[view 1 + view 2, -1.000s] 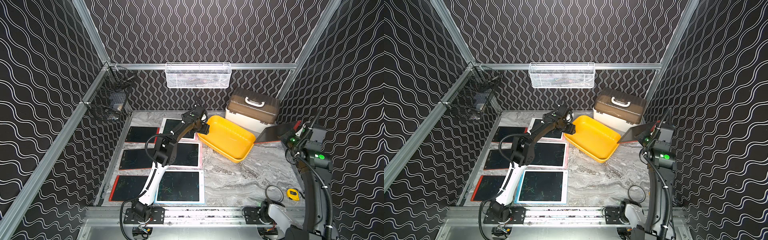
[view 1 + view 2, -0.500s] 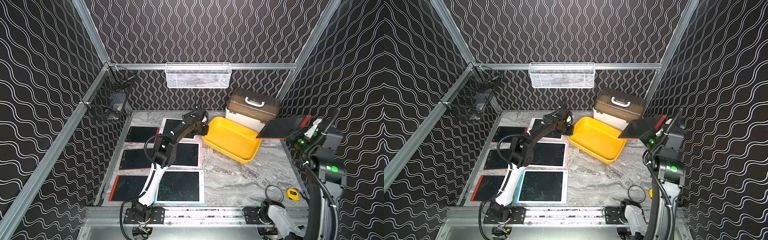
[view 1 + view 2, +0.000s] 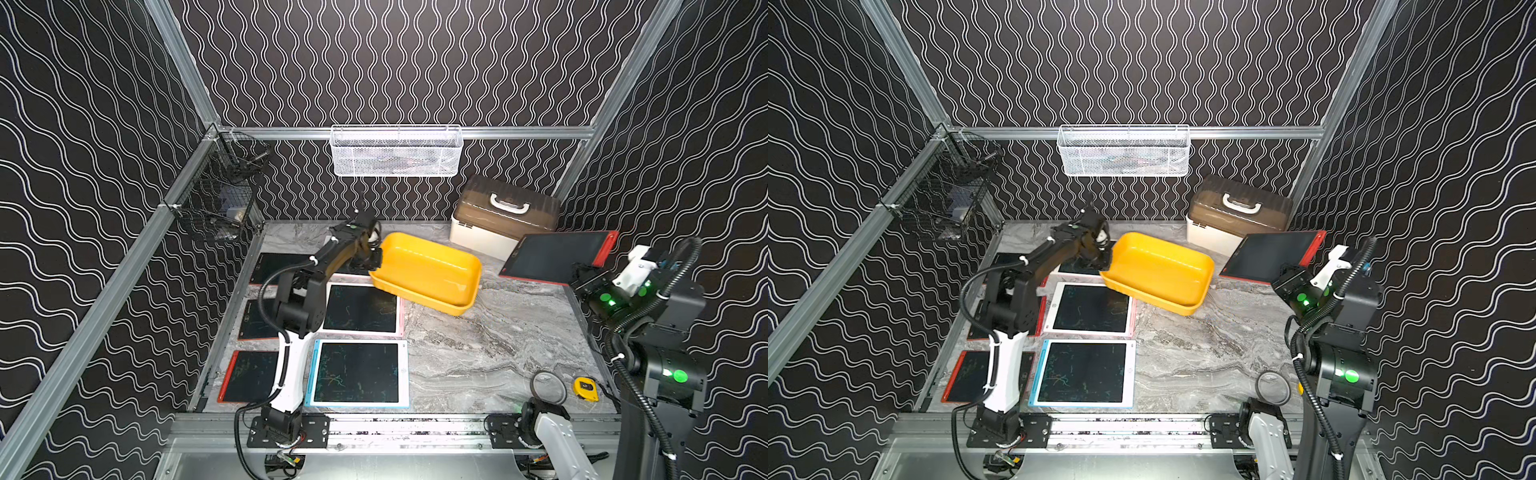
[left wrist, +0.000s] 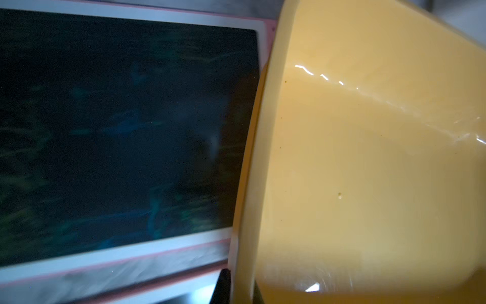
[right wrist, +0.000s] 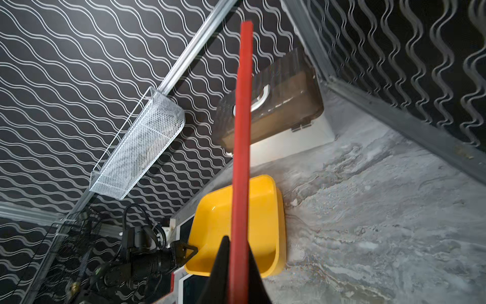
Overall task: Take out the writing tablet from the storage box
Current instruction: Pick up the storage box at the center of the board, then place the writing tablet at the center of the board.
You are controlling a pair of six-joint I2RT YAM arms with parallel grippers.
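The yellow storage box [image 3: 428,270] [image 3: 1158,270] sits at the back middle of the table, its left end over the tablets lying there. My left gripper [image 3: 370,259] [image 3: 1104,257] is shut on the rim of that end; in the left wrist view the gripper [image 4: 240,289] pinches the yellow wall [image 4: 368,158]. The red-framed writing tablet [image 3: 557,257] [image 3: 1271,257] hangs in the air to the right of the box and clear of it. My right gripper [image 3: 582,276] [image 3: 1283,278] [image 5: 238,252] is shut on its edge [image 5: 242,131]. The box [image 5: 210,231] holds nothing.
Several tablets lie flat at the left, among them a pink-framed one [image 3: 361,307], a blue-framed one [image 3: 357,372] and a red one [image 3: 249,376]. A cream case with brown lid [image 3: 503,216] stands back right. A white wire basket [image 3: 397,151] and a black one [image 3: 220,199] hang on the walls. A tape measure [image 3: 586,388] and a ring [image 3: 548,386] lie front right.
My left gripper has closed on the box rim and the box has shifted left. My right arm has lifted the tablet up and away to the right of the box.
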